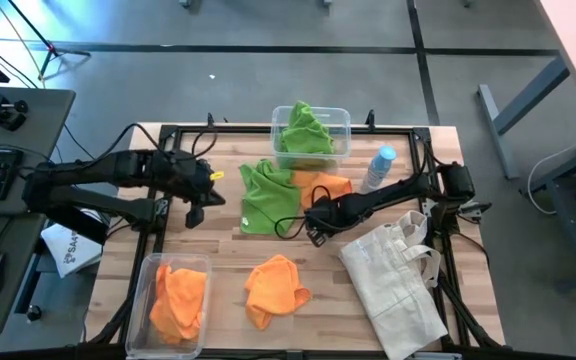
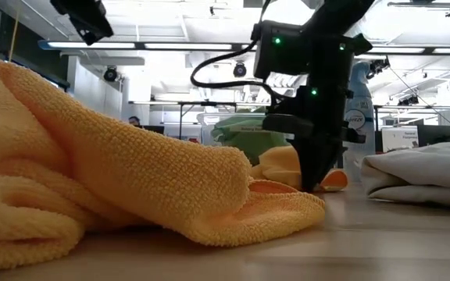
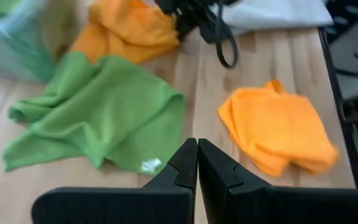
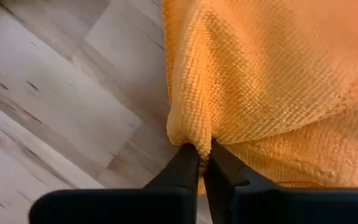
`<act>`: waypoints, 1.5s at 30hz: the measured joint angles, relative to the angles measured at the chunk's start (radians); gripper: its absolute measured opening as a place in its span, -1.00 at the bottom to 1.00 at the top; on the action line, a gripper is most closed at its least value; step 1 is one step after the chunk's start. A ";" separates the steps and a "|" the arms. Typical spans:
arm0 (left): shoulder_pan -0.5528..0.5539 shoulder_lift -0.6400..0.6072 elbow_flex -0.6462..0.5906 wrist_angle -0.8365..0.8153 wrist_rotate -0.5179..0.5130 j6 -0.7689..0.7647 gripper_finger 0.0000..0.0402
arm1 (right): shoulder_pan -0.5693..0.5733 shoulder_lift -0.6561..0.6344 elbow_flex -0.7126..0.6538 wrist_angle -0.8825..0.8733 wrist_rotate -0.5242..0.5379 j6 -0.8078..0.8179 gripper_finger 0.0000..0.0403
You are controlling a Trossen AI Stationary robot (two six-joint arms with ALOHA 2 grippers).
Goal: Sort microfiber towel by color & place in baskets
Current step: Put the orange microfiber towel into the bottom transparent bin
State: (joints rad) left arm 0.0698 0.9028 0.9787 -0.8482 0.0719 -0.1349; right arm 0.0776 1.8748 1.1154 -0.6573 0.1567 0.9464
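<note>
On the wooden table (image 1: 223, 262), the right gripper (image 1: 315, 215) has its fingers pinched on an edge fold of the orange towel (image 4: 272, 81) at the centre, likely to carry it to the near-left basket (image 1: 148, 272) of orange cloths. The left gripper (image 3: 197, 163) moves at the left, fingers closed on nothing.

The orange microfiber towel (image 4: 272, 81) shows a coarse, looped, matt cloth weave. The pale planked wooden tabletop (image 4: 55, 118) appears smooth, grained and low-sheen.

One basket (image 1: 316, 118) behind loose towels (image 1: 268, 195), another basket (image 1: 173, 268) front-left.
</note>
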 joint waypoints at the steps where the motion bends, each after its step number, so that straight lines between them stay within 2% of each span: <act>1: -0.008 0.000 0.000 -0.014 0.003 0.001 -1.00 | 0.008 0.002 0.007 -0.007 0.004 0.014 -0.95; 5: -0.035 -0.001 0.000 -0.069 0.005 0.033 -1.00 | 0.053 0.009 0.077 -0.073 0.034 0.071 -0.98; 8: -0.042 -0.003 0.000 -0.086 0.005 0.066 -1.00 | 0.099 0.008 0.183 -0.151 0.090 0.080 -0.98; 16: -0.042 -0.003 0.000 -0.076 0.013 0.037 -1.00 | 0.216 0.006 0.548 -0.400 0.371 0.126 -0.99; 22: -0.042 0.010 0.000 -0.021 0.017 -0.005 -0.99 | 0.258 0.005 0.805 -0.476 0.536 0.048 -1.00; 26: -0.059 0.027 0.000 0.064 0.067 -0.002 -0.88 | 0.269 0.003 0.924 -0.474 0.605 -0.021 -1.00; 32: -0.094 0.054 0.000 0.281 0.075 0.007 -0.56 | 0.272 0.003 0.993 -0.441 0.616 -0.124 -1.00; 37: -0.115 0.061 0.000 0.489 0.074 0.009 -0.29 | 0.272 0.003 0.981 -0.353 0.561 -0.256 -1.00; 42: -0.139 0.072 0.000 0.564 0.072 0.047 -0.11 | 0.272 0.004 0.981 -0.196 0.548 -0.435 -1.00; 45: -0.158 0.094 0.000 0.634 0.065 0.079 -0.05 | 0.269 0.003 0.981 -0.069 0.500 -0.568 -1.00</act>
State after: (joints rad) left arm -0.0883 0.9963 0.9787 -0.2140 0.1366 -0.0555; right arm 0.3462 1.8782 2.0960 -0.7263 0.6564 0.3783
